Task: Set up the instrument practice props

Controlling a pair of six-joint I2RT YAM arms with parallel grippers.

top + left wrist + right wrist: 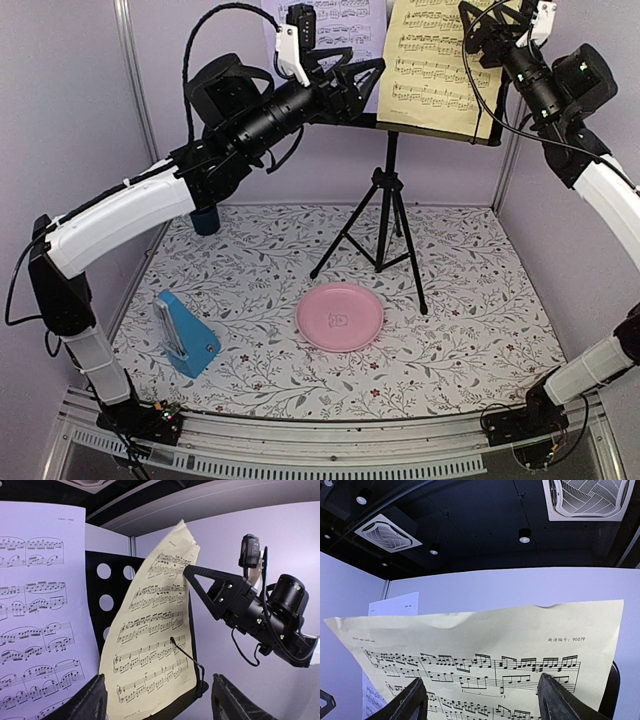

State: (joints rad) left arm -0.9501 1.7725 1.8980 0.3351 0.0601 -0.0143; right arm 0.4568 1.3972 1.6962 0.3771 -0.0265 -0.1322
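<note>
Top external view: a black music stand [388, 215] stands on its three legs at the far middle of the table [480, 330], which has a flowery cloth on it. Two pages lean on the stand's top part. The lilac sheet of music [345, 25] is on the left and the yellow sheet of music [440, 70] is on the right, hanging a bit crooked. The little blue metronome [186, 335] stands up on the near left of the table, well apart from the stand. A pink plate [340, 316] lies near the middle, on the near side of the stand's legs. A dark blue cup [206, 221] sits at the far left, half hidden behind the left arm. In the left wrist view, the left gripper [157, 702] is up high and faces the stand. Its fingers [87, 700] are wide apart and hold nothing. The yellow sheet's bottom rests on the stand's shelf, the page is bent, and a thin wire arm [186, 652] lies across it. In the right wrist view, the right gripper [487, 700] is by the top of the yellow sheet. Its fingers [412, 702] are wide apart too, and the page is bent before them, not pinched.
</note>
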